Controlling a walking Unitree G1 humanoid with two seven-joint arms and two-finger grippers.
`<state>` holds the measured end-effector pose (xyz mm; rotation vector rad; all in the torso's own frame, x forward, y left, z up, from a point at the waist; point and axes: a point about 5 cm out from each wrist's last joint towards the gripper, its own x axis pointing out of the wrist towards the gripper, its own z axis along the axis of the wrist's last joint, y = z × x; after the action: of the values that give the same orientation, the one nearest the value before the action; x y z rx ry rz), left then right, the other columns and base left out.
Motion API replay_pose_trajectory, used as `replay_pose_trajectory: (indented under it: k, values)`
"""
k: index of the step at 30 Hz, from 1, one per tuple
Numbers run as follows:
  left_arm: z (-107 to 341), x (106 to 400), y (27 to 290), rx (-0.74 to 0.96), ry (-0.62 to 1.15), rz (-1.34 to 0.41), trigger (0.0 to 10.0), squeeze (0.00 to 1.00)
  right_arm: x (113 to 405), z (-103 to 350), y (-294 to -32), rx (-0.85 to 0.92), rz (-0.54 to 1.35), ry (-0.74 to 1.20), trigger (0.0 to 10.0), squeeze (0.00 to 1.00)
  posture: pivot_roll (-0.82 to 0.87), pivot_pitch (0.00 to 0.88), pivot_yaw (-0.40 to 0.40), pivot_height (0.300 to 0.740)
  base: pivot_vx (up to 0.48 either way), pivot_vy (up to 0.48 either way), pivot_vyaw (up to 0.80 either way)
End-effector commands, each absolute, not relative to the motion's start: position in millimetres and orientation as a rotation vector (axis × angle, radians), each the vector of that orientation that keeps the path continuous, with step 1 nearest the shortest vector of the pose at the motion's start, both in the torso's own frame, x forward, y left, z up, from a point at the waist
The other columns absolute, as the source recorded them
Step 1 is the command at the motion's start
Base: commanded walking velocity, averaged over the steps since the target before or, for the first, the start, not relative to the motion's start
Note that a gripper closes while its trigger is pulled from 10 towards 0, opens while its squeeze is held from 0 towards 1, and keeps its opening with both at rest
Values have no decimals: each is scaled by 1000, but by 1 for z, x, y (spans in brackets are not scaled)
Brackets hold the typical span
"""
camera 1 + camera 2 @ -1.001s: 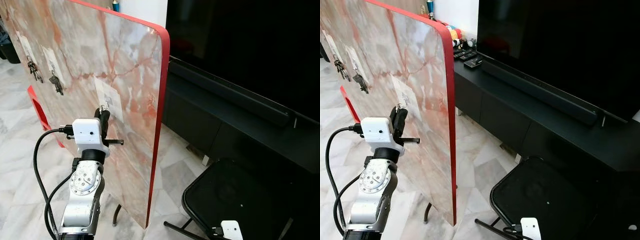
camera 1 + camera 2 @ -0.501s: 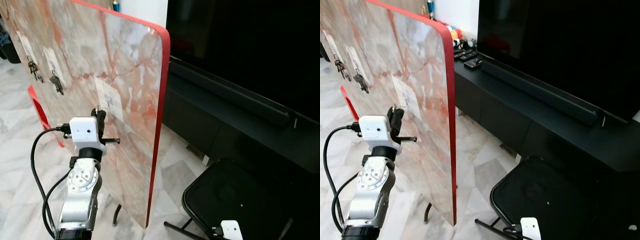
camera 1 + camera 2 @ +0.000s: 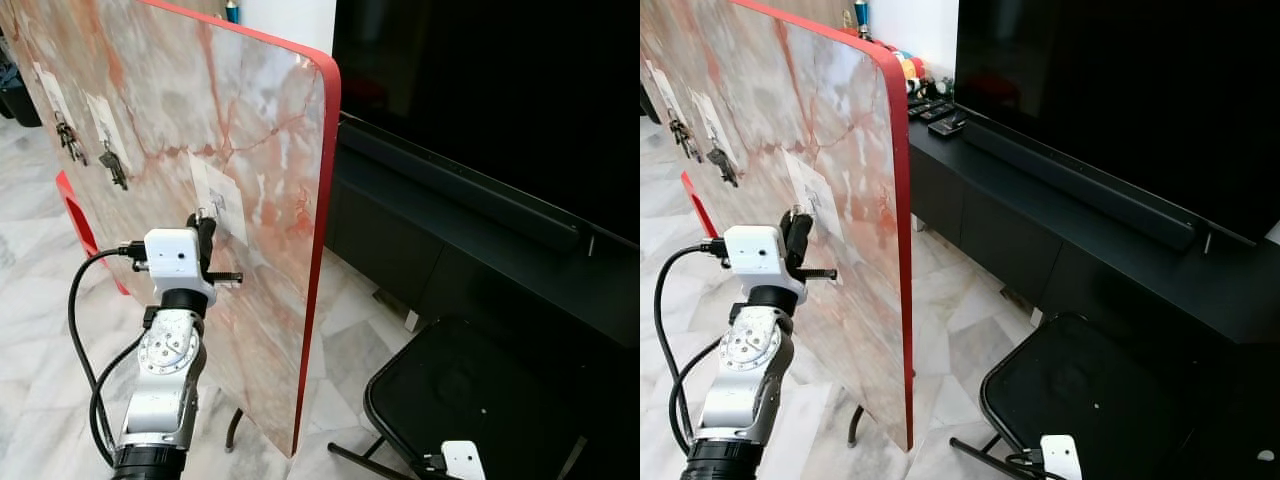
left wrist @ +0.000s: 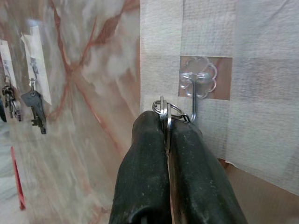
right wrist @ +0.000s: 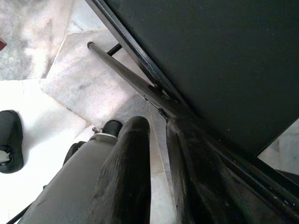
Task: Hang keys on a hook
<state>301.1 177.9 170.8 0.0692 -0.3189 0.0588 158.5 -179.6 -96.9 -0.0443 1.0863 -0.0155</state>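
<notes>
The left hand [image 4: 167, 133] is raised against an upturned marble-patterned tabletop [image 3: 250, 110] with a red edge, its two black fingers [image 4: 145, 163] pressed together and pinching a silver key ring [image 4: 164, 110]. The ring pokes out above the fingertips, and the keys themselves are hidden between the fingers. The ring sits just at the lower end of a clear adhesive hook [image 4: 196, 88], at about 1 o'clock from the fingertips; whether it has passed over the hook's tip cannot be told. The hook is stuck on a pale strip of tape [image 4: 261, 93] on the marble face. Further along the board, at about 10 o'clock from the hand in the head views, two other bunches of keys [image 3: 112, 166] hang from their own taped hooks. The right hand [image 5: 156, 140] hangs low beside a black folding chair [image 3: 1080, 390], at about 5 o'clock in the scene, its fingers slightly spread and holding nothing. A dark television [image 3: 1120, 90] stands on a long black cabinet [image 3: 1040, 240] behind the board.
</notes>
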Motion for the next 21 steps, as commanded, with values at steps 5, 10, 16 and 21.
replay_pose_trajectory:
  k: [5, 10, 16, 21]
  values:
    - [174, 305, 174, 71, -333, 30, 10000, 0, 158, -97, -183, -52, -26, 1092, 10000, 0, 56, 0, -85, 740, 0, 0, 0]
    - [171, 306, 173, 73, -318, 19, 10000, 0, 158, -97, -183, -51, -27, 1091, 10000, 0, 52, 0, -83, 740, 0, 0, 0]
    - [159, 305, 172, 88, -251, 7, 10000, 0, 158, -97, -183, -51, -26, 1092, 10000, 0, 52, 0, -83, 740, 0, 0, 0]
    - [155, 302, 173, 93, -236, 6, 10000, 0, 158, -97, -183, -52, -26, 1093, 10000, 0, 52, 0, -83, 740, 0, 0, 0]
